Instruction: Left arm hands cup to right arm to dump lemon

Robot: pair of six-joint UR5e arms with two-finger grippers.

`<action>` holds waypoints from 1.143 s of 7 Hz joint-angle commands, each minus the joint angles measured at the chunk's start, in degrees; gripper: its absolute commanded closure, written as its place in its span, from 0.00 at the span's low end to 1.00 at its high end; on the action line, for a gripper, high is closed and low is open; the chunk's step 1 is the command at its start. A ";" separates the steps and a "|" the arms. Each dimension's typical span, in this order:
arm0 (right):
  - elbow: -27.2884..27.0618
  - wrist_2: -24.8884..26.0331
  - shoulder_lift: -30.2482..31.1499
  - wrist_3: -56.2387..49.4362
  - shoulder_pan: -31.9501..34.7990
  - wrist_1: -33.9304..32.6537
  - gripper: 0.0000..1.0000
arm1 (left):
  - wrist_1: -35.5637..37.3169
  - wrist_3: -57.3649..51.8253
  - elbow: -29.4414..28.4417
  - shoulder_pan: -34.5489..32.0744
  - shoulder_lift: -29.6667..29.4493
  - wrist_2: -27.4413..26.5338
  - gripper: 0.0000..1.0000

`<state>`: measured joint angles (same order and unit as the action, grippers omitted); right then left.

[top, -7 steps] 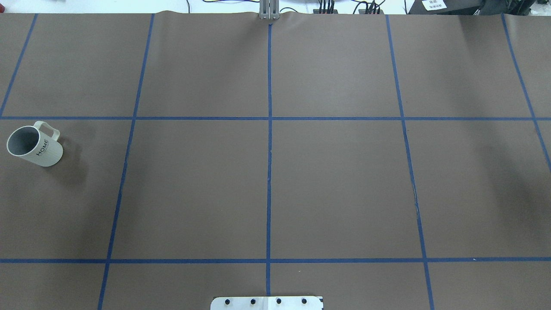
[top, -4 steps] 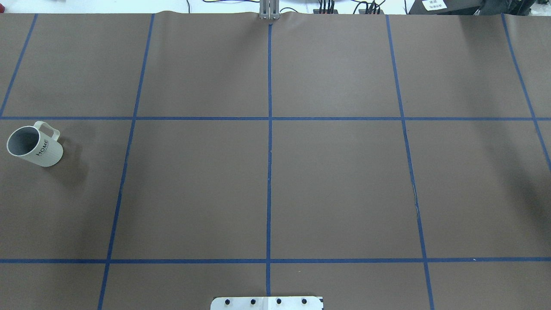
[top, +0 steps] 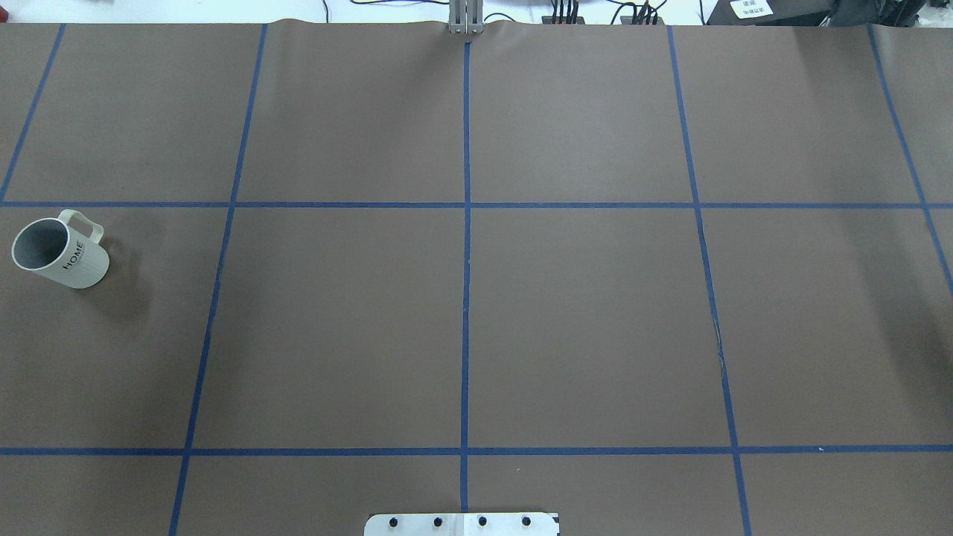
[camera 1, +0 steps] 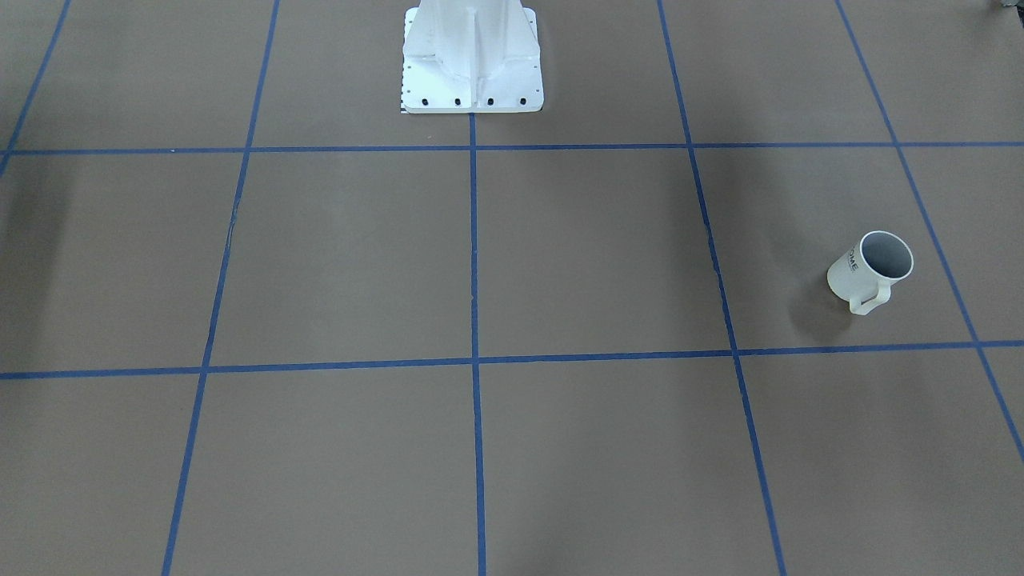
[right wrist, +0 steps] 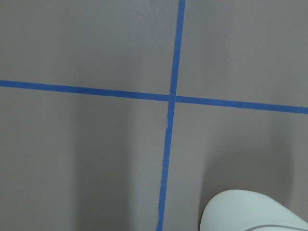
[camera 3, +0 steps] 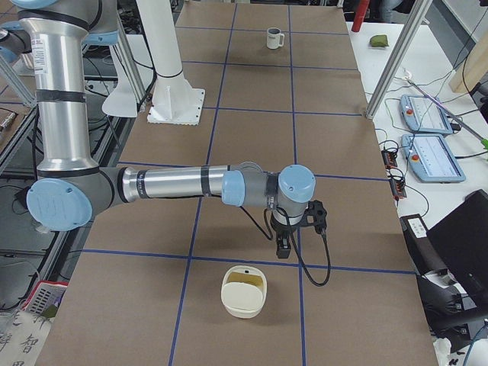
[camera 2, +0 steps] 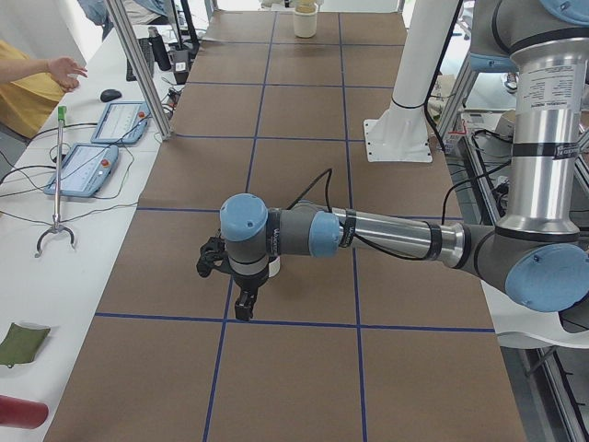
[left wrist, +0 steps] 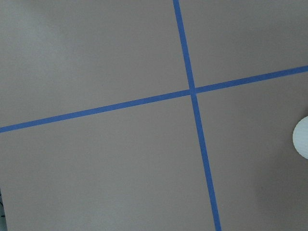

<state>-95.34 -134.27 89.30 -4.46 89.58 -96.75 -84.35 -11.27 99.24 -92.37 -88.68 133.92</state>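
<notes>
The white "HOME" cup [top: 61,254] stands upright at the table's far left in the overhead view, its handle toward the far side. It also shows in the front-facing view [camera 1: 870,268] and, small, in the exterior right view [camera 3: 274,37]. Its inside looks grey; the lemon is hidden or out of view. In the exterior left view my left gripper [camera 2: 243,309] hangs well above the table and my left wrist covers most of the cup [camera 2: 274,268]. My right gripper [camera 3: 283,248] hangs at the other end of the table. I cannot tell whether either gripper is open or shut.
A cream-white container [camera 3: 244,290] sits near my right gripper, and its rim shows in the right wrist view [right wrist: 255,211]. The white robot pedestal [camera 1: 472,56] stands at mid-table. Control tablets [camera 2: 92,138] and a person [camera 2: 28,92] are beside the table.
</notes>
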 commanded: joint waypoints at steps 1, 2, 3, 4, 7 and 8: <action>-1.43 1.29 0.97 0.07 0.16 0.16 0.00 | -0.90 -0.32 1.12 -0.09 3.04 1.95 0.00; -1.43 1.82 0.88 0.07 0.15 0.16 0.00 | -1.60 -0.50 3.74 -0.09 4.64 2.22 0.00; -1.43 1.82 0.88 -0.02 0.15 0.16 0.00 | -1.70 -0.50 4.55 -0.09 5.09 2.13 0.00; -1.51 1.82 0.88 0.07 0.15 0.16 0.00 | -1.70 -0.42 4.39 0.00 5.09 2.05 0.00; -1.43 1.82 0.88 -0.02 0.15 0.16 0.00 | -1.61 -0.24 4.47 -0.09 6.14 1.60 0.00; -1.43 1.82 0.96 -0.02 0.15 0.16 0.00 | -1.61 -0.24 3.60 0.00 6.15 1.52 0.00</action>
<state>-96.78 -132.45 90.19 -4.48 89.74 -96.59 -85.96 -11.49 103.40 -92.44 -82.79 135.54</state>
